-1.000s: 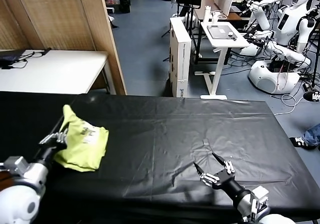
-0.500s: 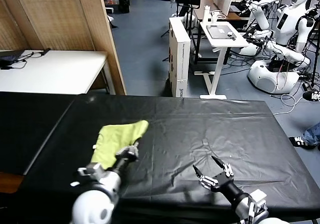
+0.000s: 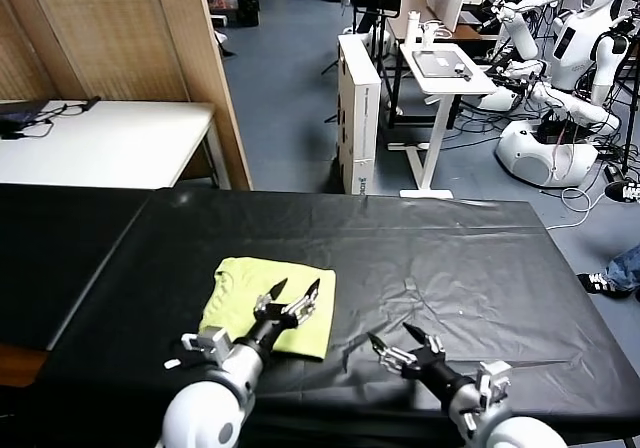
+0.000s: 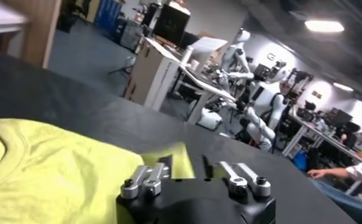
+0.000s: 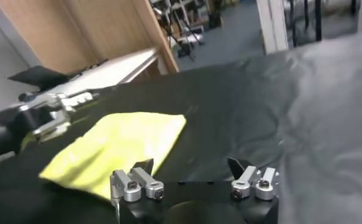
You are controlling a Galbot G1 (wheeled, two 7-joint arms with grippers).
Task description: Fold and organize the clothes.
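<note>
The clothes are one lime yellow-green T-shirt [image 3: 247,293], lying folded into a flat rectangle on the black-covered table [image 3: 450,248], left of centre near the front. My left gripper [image 3: 296,290] hovers open over the shirt's right half, nothing between its fingers. The left wrist view shows the shirt [image 4: 53,173] spread beneath and ahead of the left gripper [image 4: 193,173], with its collar seam showing. My right gripper [image 3: 392,336] stands open low over bare cloth, just right of the shirt. In the right wrist view the shirt [image 5: 120,146] lies beyond the right gripper [image 5: 190,165], and the left gripper [image 5: 53,115] shows farther off.
The table cover is wrinkled at the centre right [image 3: 420,288]. Behind the table stand a white desk [image 3: 100,138], a wooden partition [image 3: 130,28], a white box [image 3: 360,108], a rolling stand [image 3: 445,68] and other robots [image 3: 580,58].
My left arm carried the shirt from the table's left side toward the middle, laid it flat and opened its gripper. My right gripper shifted slightly left, still open.
</note>
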